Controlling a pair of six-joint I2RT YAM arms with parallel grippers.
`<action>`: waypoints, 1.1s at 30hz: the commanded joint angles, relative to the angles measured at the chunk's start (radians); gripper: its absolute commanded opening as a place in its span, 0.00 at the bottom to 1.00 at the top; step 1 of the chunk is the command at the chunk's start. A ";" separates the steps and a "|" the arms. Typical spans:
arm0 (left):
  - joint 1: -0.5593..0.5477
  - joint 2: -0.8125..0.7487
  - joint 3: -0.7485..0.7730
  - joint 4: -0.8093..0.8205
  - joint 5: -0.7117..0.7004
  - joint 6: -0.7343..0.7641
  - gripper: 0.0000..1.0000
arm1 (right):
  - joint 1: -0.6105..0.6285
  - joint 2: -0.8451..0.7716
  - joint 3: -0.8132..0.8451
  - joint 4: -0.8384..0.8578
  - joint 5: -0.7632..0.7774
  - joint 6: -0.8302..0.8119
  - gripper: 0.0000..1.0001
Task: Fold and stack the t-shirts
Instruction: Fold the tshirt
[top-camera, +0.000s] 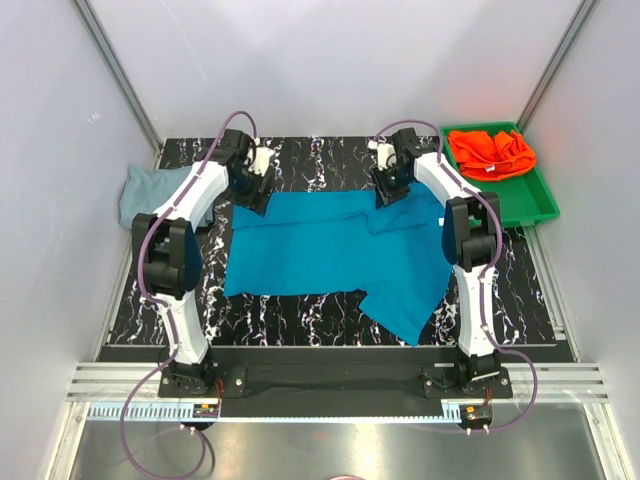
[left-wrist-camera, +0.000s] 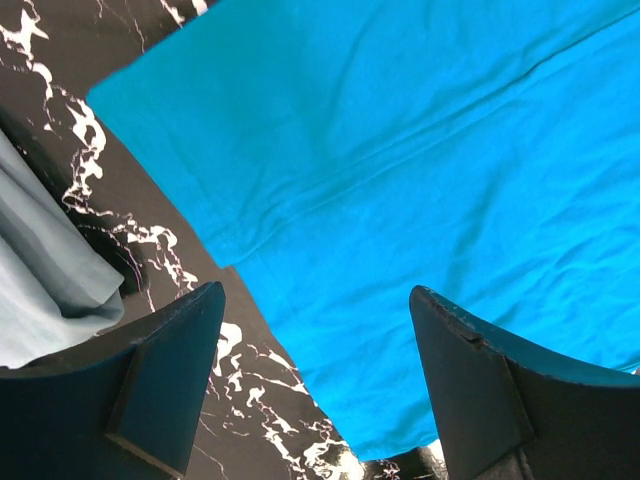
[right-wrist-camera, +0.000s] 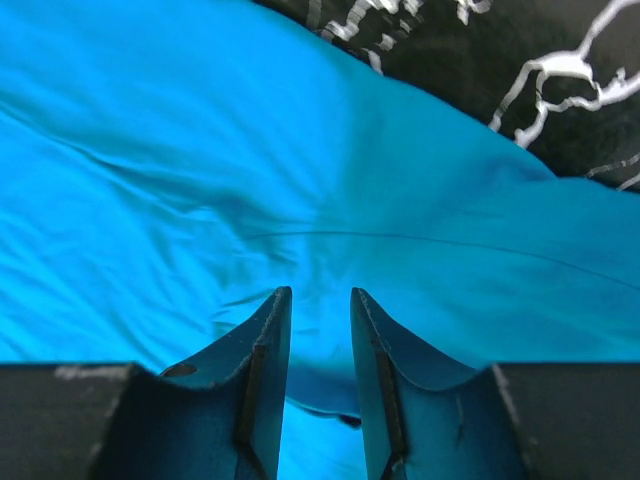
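The teal-blue t-shirt (top-camera: 330, 255) lies spread on the black marble table, with one part folded over at its right side. My left gripper (top-camera: 258, 190) hangs over the shirt's far left corner (left-wrist-camera: 330, 200), its jaws wide open and empty. My right gripper (top-camera: 390, 190) is low over the shirt's far edge (right-wrist-camera: 320, 180). Its jaws stand a narrow gap apart with teal cloth showing between them. The pale grey-blue t-shirt (top-camera: 145, 190) lies crumpled at the far left and also shows in the left wrist view (left-wrist-camera: 45, 270). The orange-red t-shirt (top-camera: 490, 152) lies bunched in the tray.
A green plastic tray (top-camera: 530, 200) stands at the far right of the table. Grey walls and metal frame rails close in the left, right and far sides. Both arm bases sit on a rail at the near edge.
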 joint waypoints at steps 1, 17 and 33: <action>-0.003 -0.082 -0.021 0.031 -0.020 0.014 0.81 | -0.028 -0.014 -0.010 -0.013 0.026 -0.016 0.38; -0.001 -0.042 0.051 0.044 0.030 -0.005 0.81 | -0.094 -0.300 -0.337 -0.073 0.054 -0.036 0.37; 0.002 0.000 0.031 0.022 0.057 -0.009 0.82 | -0.130 -0.265 -0.232 0.018 0.081 0.031 0.37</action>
